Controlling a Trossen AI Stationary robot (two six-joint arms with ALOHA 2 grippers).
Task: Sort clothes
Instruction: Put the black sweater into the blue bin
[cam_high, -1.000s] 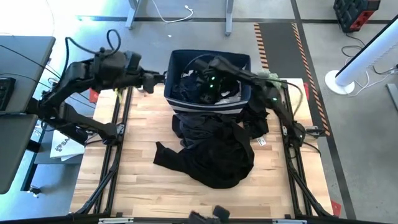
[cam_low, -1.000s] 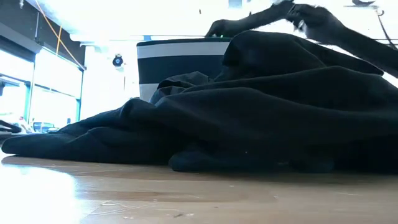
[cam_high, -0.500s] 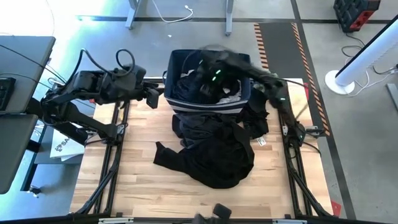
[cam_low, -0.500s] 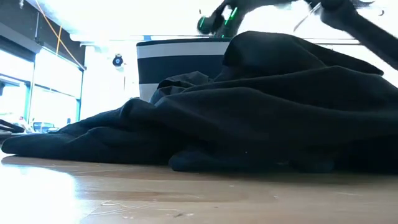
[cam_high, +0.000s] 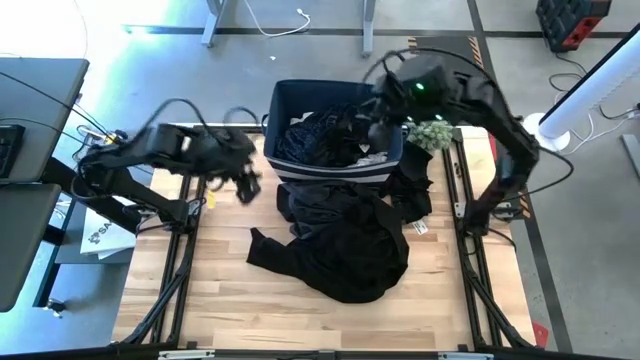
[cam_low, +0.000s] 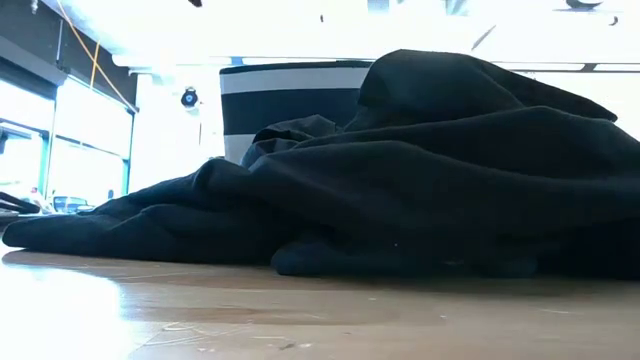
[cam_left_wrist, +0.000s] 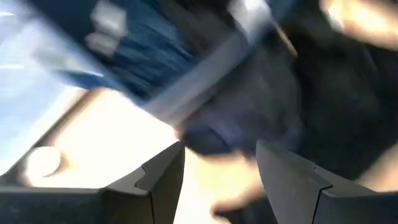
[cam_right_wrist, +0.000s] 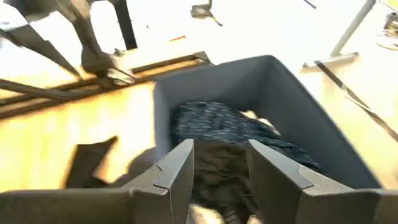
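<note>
A dark blue bin (cam_high: 283, 100) stands at the table's far middle and holds a navy white-dotted garment (cam_high: 318, 135) and a bit of white cloth (cam_high: 374, 156). A big heap of black clothes (cam_high: 345, 245) lies on the table in front of the bin and leans on its front wall; it fills the low view (cam_low: 420, 180). My right gripper (cam_high: 375, 122) is open above the bin's right part, with the dotted garment (cam_right_wrist: 217, 124) below it. My left gripper (cam_high: 246, 186) is open just left of the bin's near left corner, close to the black heap (cam_left_wrist: 292, 118).
A pale green bobbly thing (cam_high: 435, 131) lies right of the bin. A white tag (cam_high: 420, 228) lies at the heap's right edge. Bare wood shows along the table's left side and near edge (cam_high: 230, 300). Metal rails (cam_high: 185, 250) run along both sides.
My right gripper has risen out of the bin and gone a little toward the table's far edge. My left gripper has swung from the bin's far left corner toward the near edge and the black heap. The clothes have kept still.
</note>
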